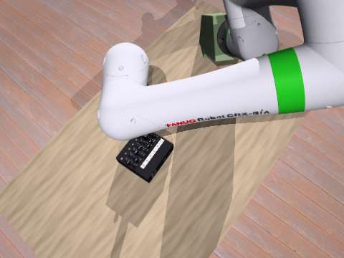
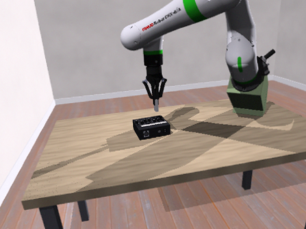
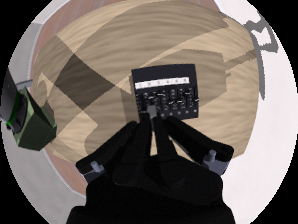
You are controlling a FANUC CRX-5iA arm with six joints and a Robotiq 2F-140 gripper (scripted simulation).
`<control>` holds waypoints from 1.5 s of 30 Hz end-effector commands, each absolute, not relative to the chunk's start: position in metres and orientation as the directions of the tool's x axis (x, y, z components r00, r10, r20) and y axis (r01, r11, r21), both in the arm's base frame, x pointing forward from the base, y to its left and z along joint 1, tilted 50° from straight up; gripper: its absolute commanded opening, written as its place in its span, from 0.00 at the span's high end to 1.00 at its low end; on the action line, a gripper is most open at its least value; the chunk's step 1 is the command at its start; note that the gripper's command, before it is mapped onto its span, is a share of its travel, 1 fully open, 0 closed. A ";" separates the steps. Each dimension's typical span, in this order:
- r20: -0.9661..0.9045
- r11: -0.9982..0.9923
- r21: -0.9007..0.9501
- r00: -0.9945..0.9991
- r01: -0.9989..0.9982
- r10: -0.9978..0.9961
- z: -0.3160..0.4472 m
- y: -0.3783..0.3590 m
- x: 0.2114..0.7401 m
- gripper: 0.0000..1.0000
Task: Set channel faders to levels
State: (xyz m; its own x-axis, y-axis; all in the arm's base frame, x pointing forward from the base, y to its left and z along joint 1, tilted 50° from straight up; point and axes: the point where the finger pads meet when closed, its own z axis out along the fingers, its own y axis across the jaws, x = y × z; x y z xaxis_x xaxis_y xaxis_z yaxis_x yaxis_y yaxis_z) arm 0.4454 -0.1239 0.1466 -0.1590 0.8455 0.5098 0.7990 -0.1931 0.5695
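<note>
The lighting desk (image 1: pixel 147 157) (image 2: pixel 151 127) (image 3: pixel 165 91) is a small black box standing on its feet near the middle of the table (image 1: pixel 72 186) (image 2: pixel 94 165). A white tape strip (image 1: pixel 153 153) (image 3: pixel 164 83) runs along one edge of its top, with several faders beside it. My gripper (image 2: pixel 156 108) (image 3: pixel 152 111) is shut and empty. Its tips hang a short way above the desk's top, over the fader area. In the top view the arm hides the gripper and part of the desk. The tape's writing and the cap positions are too small to read.
The arm's green base block (image 1: pixel 213 39) (image 2: pixel 248 99) (image 3: pixel 29 119) stands at the table's far right corner. The arm's forearm (image 1: pixel 201 97) spans above the table. A white wall (image 2: pixel 14 84) runs along the left.
</note>
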 end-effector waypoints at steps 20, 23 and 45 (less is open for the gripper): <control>0.475 -0.143 0.598 -0.205 0.788 0.856 0.148 -0.124 0.445 1.00; 0.415 -0.060 0.642 -0.281 0.765 0.866 0.149 -0.123 0.446 1.00; -0.440 0.797 0.603 -0.819 0.033 0.367 0.171 -0.098 0.453 1.00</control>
State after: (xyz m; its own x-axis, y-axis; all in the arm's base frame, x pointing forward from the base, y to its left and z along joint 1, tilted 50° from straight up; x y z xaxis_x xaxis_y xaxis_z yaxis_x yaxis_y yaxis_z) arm 0.4519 -0.1035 0.1661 -0.7957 0.5311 -0.2913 0.2205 0.7019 0.6773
